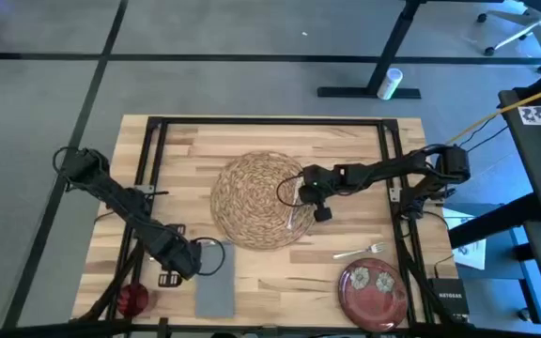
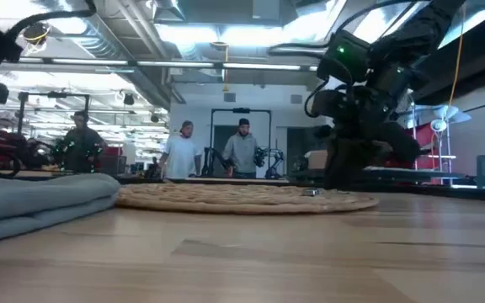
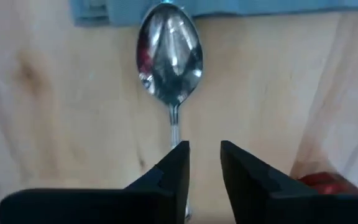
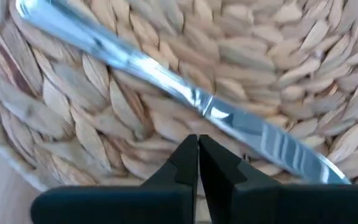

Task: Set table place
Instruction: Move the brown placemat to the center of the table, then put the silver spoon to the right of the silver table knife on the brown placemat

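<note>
I have two arms over the table [image 1: 252,131], and I am trying to set one place for a meal. The round mat [image 1: 256,199] sits in the middle, so everything else should go on it or beside it. A knife [image 4: 185,93] lies across the mat near its edge, and that looks wrong to me, because the plate [image 1: 373,290] needs that spot. My right gripper [image 1: 319,208] is low over the knife with its fingers pressed together and nothing between them, so I think it has to spread them before it can pick the knife up. The plate waits at the near right corner, well apart from the mat, and a fork [image 1: 360,251] lies on the wood between them. My left gripper [image 3: 204,163] is near the front left, by the gray napkin [image 1: 216,291]. Its fingers are a little apart, with the spoon [image 3: 169,57] handle under the left one, but I cannot tell if they touch it. The spoon bowl points at the napkin edge. The red cup [image 1: 131,299] stands at the near left corner, away from the mat
</note>
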Robot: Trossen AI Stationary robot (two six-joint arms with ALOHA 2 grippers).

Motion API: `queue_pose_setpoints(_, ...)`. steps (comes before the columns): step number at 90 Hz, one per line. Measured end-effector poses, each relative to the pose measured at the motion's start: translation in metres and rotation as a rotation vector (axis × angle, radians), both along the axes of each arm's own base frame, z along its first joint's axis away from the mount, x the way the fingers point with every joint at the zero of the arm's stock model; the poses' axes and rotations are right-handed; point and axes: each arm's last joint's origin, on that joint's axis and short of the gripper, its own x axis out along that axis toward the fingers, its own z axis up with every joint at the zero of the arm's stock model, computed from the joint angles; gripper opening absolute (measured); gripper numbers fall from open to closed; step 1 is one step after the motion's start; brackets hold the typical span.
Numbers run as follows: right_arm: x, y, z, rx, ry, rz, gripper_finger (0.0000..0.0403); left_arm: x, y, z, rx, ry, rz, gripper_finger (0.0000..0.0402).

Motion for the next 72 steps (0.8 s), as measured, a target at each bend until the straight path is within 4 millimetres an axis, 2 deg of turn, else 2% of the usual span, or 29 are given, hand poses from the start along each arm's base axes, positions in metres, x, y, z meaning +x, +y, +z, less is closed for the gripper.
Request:
queue_pose_setpoints(19, 0.010, -0.001, 0.014, -0.015, -0.011, 0.019, 0.0001, -0.008, 0.006, -0.019, 0.013, 0.017, 0.061, 0.0101)
queue_pose_setpoints(40, 0.016, -0.002, 0.027, -0.027, 0.006, 0.041, 0.0001, -0.015, 0.016, -0.038, 0.014, 0.025, 0.120, 0.0099)
queue_pose_setpoints(48, 0.018, -0.003, 0.030, -0.028, 0.011, 0.042, 0.0001, -0.015, 0.019, -0.039, 0.019, 0.033, 0.147, 0.0079)
queue_pose_setpoints(60, 0.019, -0.003, 0.033, -0.030, 0.017, 0.046, 0.0001, -0.012, 0.021, -0.040, 0.011, 0.030, 0.135, 0.0016)
queue_pose_setpoints(72, 0.020, -0.003, 0.035, -0.039, 0.020, 0.060, 0.0001, -0.009, 0.024, -0.040, 0.003, 0.027, 0.145, 0.0005)
